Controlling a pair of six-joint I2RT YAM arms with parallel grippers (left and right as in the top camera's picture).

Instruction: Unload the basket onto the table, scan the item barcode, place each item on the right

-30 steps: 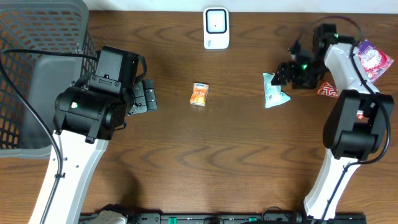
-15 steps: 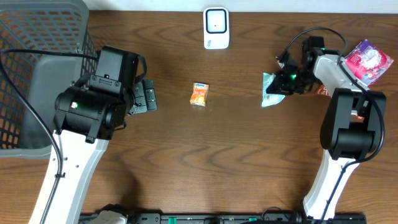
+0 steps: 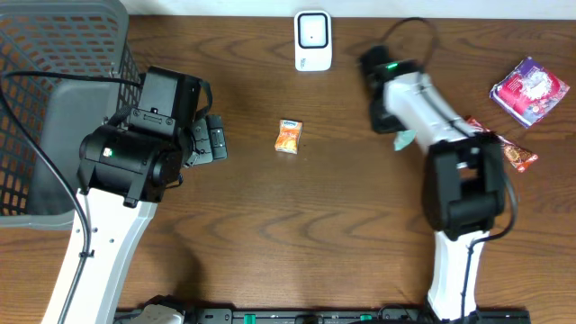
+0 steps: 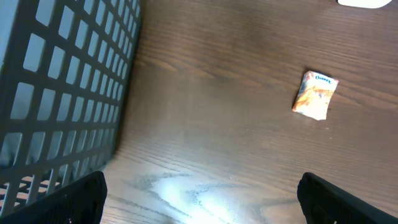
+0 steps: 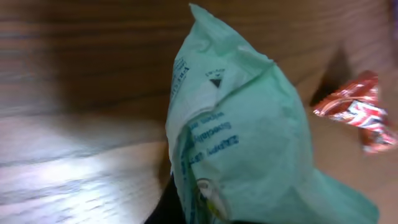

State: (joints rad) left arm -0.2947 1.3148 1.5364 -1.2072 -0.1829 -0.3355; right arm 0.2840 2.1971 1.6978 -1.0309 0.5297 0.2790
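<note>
Near the white scanner at the far edge of the worktop, the right pincer is closed on a mint-green packet. The packet rises from between its dark fingers and fills the right wrist view. From above, only a corner of that packet shows under the arm, and it is not in front of the scanner's face.

So I judge that the pick-up is done and that presenting the barcode to the scanner is not yet done. No barcode is visible on the side we see.

The left pincer is wide open and holds nothing. An orange packet lies apart in the middle of the worktop.

Blue print on the green packet is too blurred to read. The orange one carries a small blue word, also unreadable.
</note>
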